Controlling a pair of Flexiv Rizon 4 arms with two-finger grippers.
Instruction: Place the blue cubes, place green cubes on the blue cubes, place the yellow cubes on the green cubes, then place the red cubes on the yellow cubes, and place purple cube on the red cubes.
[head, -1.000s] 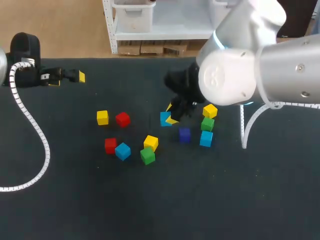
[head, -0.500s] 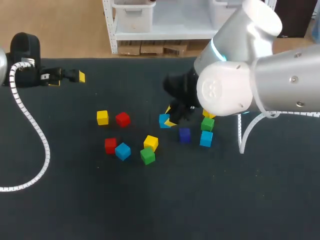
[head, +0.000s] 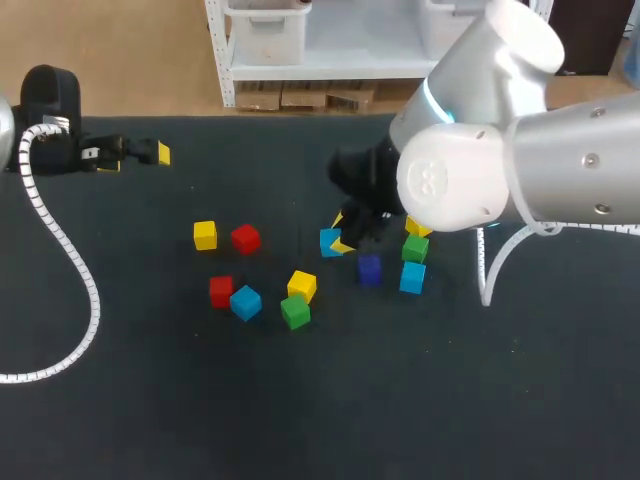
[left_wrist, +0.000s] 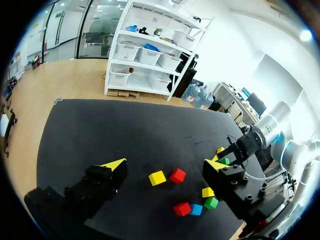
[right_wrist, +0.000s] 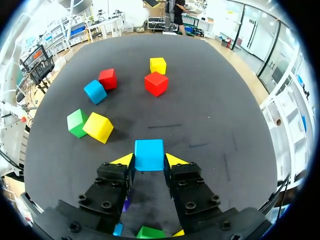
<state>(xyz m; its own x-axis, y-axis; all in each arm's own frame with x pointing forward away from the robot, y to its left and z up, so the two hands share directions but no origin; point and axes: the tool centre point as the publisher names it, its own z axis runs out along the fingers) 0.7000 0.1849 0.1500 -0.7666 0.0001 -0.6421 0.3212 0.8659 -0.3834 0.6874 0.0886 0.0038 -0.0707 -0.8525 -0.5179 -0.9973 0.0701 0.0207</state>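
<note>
Blue cube (right_wrist: 149, 154), rigid and light, looks clenched across flat faces in the right gripper (right_wrist: 149, 161); left gripper (left_wrist: 165, 166) jaws released.

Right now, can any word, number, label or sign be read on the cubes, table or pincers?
None. The blue cube in the right pincer and the loose cubes have plain faces; the table and the left pincer show no legible text.
</note>
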